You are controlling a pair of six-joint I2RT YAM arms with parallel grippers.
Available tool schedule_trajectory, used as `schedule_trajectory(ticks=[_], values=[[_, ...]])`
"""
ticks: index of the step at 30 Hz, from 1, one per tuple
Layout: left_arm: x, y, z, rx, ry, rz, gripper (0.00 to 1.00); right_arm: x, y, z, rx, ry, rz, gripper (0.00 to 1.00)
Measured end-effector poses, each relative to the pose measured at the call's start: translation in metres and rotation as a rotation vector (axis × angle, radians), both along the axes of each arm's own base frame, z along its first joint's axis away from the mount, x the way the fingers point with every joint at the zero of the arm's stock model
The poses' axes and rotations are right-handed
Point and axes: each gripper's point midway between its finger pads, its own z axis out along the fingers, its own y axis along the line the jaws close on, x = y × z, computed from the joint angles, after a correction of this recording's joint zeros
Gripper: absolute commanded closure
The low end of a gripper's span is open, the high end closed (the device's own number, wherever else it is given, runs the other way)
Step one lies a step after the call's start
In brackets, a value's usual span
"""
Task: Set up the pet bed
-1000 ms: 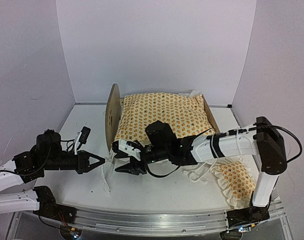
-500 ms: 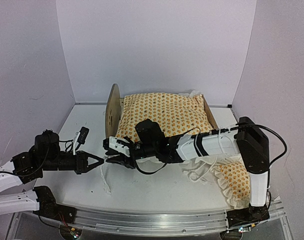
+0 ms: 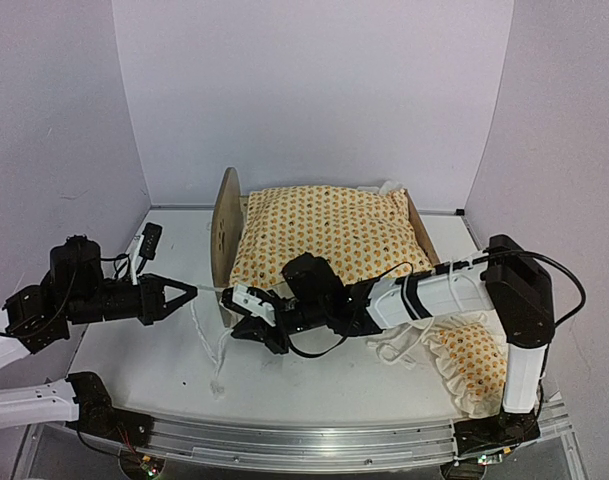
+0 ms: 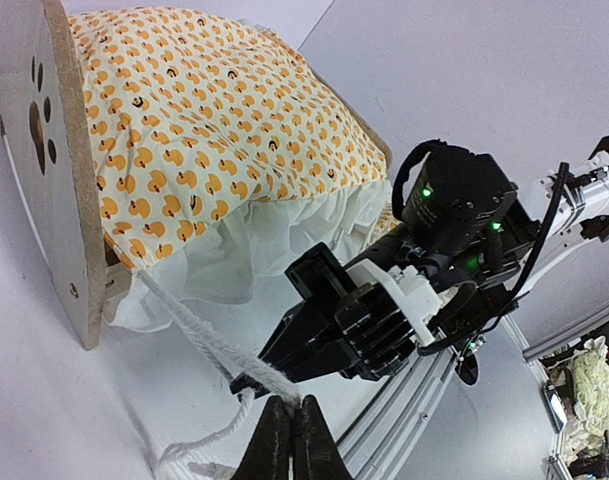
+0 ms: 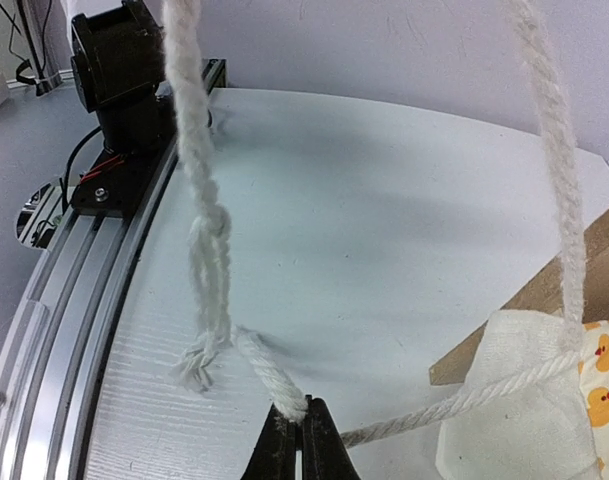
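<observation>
Top external view: pet bed [image 3: 225, 232] mid-table, quilt [image 3: 329, 235] on top. Left gripper [image 4: 291, 420] and right gripper [image 5: 304, 420] each pinch the white cord [image 4: 199, 330] shut. Pull gently with even tension, or the bed likely slides.

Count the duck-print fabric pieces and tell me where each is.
2. The quilt lies on the pet bed; the small pillow lies on the table by the right arm's base. Others may hide under the quilt.
</observation>
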Motion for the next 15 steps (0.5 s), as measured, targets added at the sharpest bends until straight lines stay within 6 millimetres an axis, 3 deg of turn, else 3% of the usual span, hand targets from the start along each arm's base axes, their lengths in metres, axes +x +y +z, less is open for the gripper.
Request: schedule_trajectory(ticks=[5,12,15], values=[[0.004,0.003,0.008,0.054,-0.022,0.01,1.0,-0.002,-0.01,0.012,0.0,0.004,-0.017,1.0],[0.021,-0.023,0.083,0.068,-0.221,-0.067,1.0,-0.006,-0.029,0.007,-0.041,0.013,-0.049,1.0],[0.037,-0.043,0.102,0.079,-0.318,-0.092,1.0,-0.004,-0.03,0.003,-0.055,0.03,-0.073,1.0]])
